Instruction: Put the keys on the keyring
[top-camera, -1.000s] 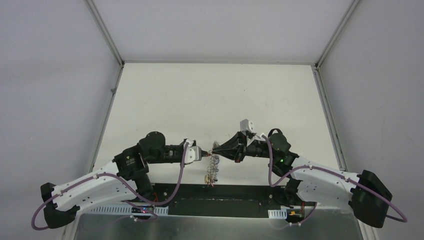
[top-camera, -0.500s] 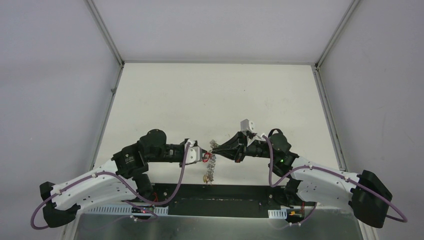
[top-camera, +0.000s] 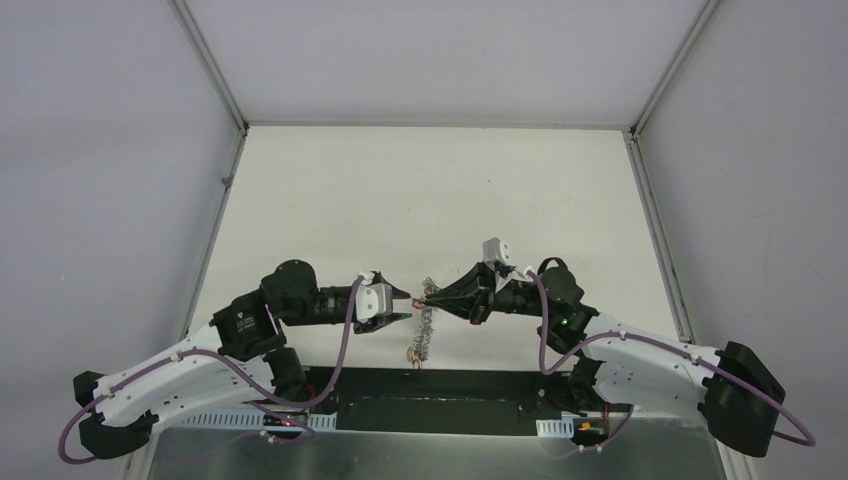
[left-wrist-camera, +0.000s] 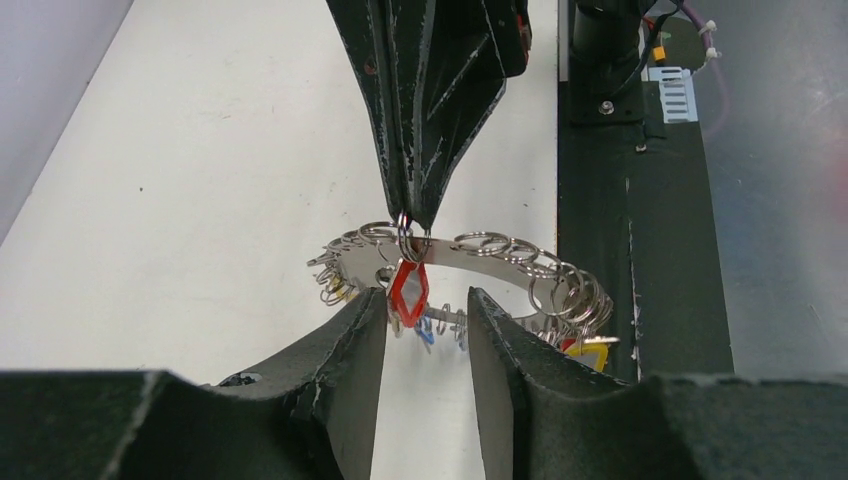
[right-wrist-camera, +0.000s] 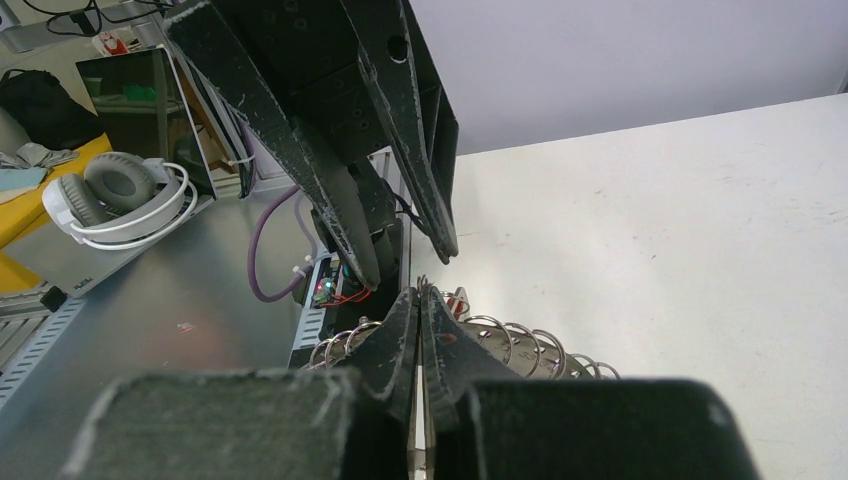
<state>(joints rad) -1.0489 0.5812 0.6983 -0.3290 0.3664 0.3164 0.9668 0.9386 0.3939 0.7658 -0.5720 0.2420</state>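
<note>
One key apparently on: right gripper (left-wrist-camera: 412, 222) clamps keyring (left-wrist-camera: 500, 252) with red-tagged key (left-wrist-camera: 408, 290) hanging, left gripper (left-wrist-camera: 425, 312) half-open, empty; next, close the left gripper again at the red-tagged key.

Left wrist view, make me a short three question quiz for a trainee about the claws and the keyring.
1. Is the left claw open or shut?
2. True or false: the right claw is shut on the large silver-grey metal keyring.
3. The diamond-shaped plastic tag hanging at that pinch is: A blue, B red, C green.
Key: 1 open, gripping nothing; 2 true; 3 B.
</note>
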